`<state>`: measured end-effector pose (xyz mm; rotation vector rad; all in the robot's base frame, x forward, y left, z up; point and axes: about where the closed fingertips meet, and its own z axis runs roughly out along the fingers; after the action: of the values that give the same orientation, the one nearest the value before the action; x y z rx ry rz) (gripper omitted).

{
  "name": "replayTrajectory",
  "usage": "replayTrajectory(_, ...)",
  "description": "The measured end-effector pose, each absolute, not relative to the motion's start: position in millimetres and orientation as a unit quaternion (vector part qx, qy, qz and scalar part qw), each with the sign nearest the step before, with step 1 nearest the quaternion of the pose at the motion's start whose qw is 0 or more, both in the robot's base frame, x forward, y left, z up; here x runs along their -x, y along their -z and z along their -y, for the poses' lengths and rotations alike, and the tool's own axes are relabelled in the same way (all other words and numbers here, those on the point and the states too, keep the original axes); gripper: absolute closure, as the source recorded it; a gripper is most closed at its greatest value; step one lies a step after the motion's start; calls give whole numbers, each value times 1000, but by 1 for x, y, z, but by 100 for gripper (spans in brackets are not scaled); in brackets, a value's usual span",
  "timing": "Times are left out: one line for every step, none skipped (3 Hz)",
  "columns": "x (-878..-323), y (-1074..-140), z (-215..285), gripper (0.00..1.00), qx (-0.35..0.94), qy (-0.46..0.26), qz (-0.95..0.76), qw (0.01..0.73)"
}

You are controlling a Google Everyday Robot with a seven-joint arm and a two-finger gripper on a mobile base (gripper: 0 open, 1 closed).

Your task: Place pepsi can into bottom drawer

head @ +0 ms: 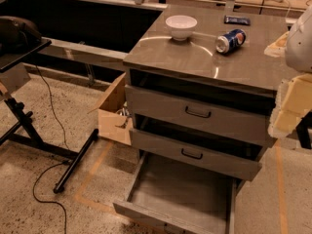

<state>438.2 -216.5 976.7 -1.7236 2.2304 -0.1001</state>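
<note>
The pepsi can (230, 41) lies on its side on the grey cabinet top (195, 57), towards the back right, its silver end facing front left. The bottom drawer (180, 189) is pulled far out, and its bare grey floor holds nothing. My gripper (291, 99) is a cream-coloured shape at the right edge of the view, partly cut off. It is beside the cabinet's right front corner, to the right of the can and lower in the picture, and it is not touching the can.
A white bowl (181, 26) sits on the cabinet top left of the can, and a flat dark blue packet (237, 20) behind the can. The two upper drawers (197, 113) stand slightly out. A cardboard box (113, 113) and a black stand (44, 145) with a cable are on the floor to the left.
</note>
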Motion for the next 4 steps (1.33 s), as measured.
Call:
replayTrajectory(-438, -977, 217, 0, 603, 35, -781, 160)
replayTrajectory(-451, -976, 226, 0, 580, 37, -789, 200)
replayTrajectory(-466, -966, 263, 0, 535, 33, -799, 273)
replayTrajectory(-496, -962, 295, 0, 499, 40, -790, 354)
